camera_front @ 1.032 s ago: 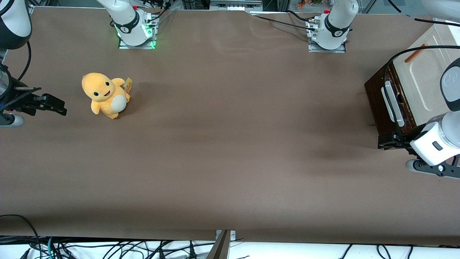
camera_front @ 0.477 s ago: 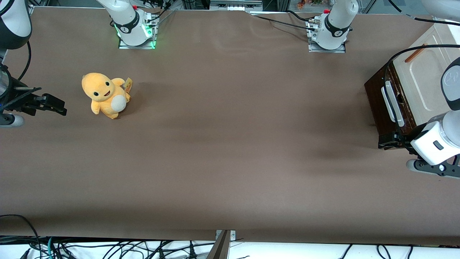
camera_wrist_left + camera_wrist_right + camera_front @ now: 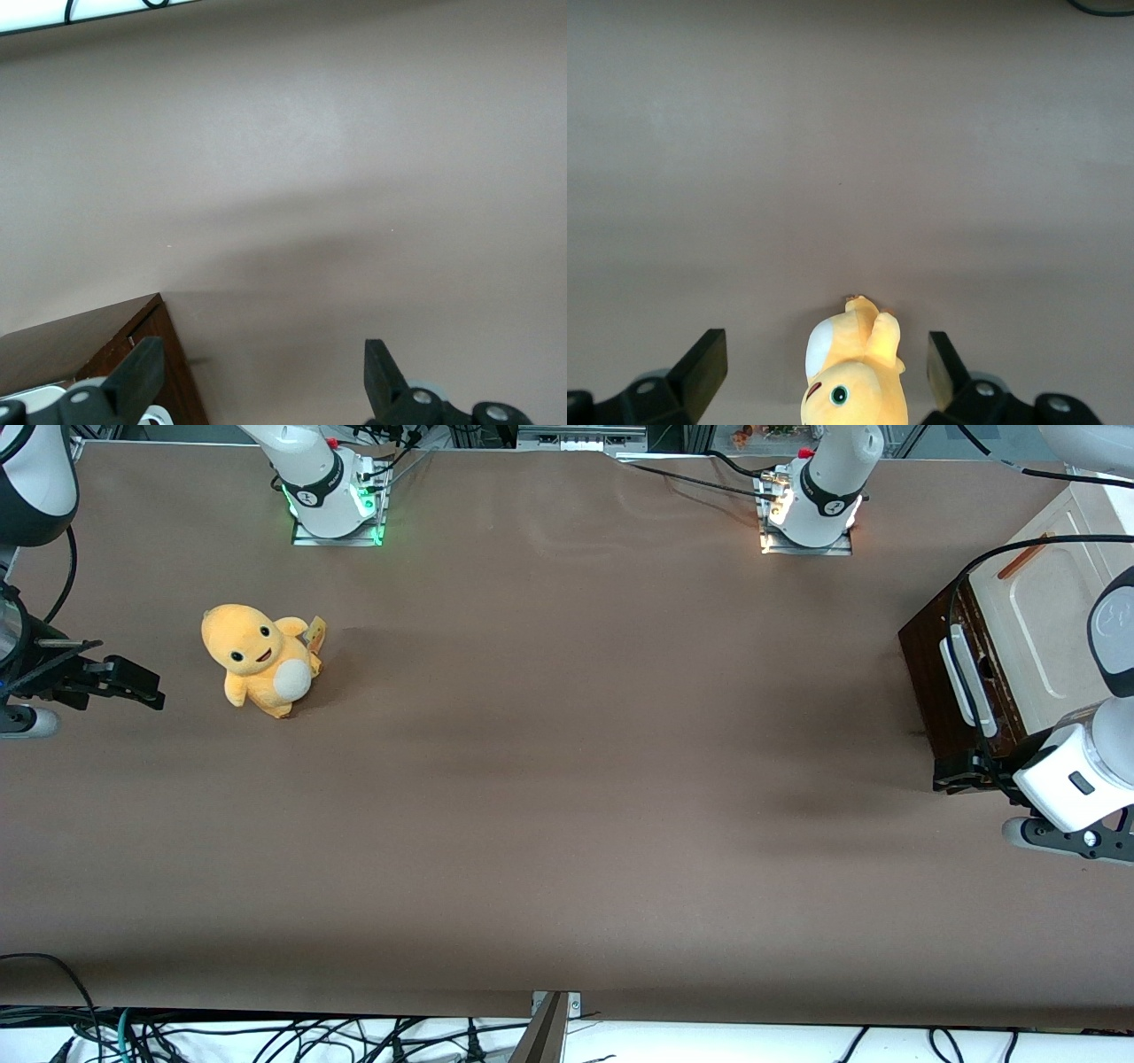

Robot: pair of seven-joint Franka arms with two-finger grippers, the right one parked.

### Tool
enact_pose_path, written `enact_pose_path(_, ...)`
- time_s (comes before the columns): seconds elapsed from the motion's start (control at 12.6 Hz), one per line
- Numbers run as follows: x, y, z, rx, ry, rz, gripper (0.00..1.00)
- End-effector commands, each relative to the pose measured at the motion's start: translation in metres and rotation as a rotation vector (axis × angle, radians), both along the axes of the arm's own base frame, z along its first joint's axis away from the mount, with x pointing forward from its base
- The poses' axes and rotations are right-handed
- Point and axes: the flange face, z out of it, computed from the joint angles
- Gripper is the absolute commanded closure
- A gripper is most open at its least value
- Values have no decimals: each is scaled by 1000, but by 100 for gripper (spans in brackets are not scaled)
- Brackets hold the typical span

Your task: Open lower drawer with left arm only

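The lower drawer, with its dark brown wood front and white loop bar handle, stands at the working arm's end of the table. None of its inside shows. My left arm reaches in high, and its black gripper is at the end of the drawer front nearer the front camera, just off that corner. In the left wrist view the gripper is open wide. One of its fingers lies over the drawer's brown corner, and only bare table shows between the fingers. It holds nothing.
A cream panelled front with a thin orange-brown handle lies above the drawer. A black cable loops across the white handle. A yellow plush toy sits toward the parked arm's end. Two arm bases stand at the table's back edge.
My left wrist has not moved. The drawer front has not moved. A pale light has come on at the working arm's base.
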Motion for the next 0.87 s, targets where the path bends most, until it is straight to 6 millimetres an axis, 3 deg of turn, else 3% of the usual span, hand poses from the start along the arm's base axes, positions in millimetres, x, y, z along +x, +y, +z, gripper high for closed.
enact_pose_path(0.0,-4,2,11,-15,-13,-7,0)
enact_pose_path(0.08,-7,1,21,-16,-25,-8,0)
enact_pose_path(0.71,-12,2,28,-15,-17,-10,0)
enact_pose_path(0.79,-15,4,38,-13,-31,-7,0)
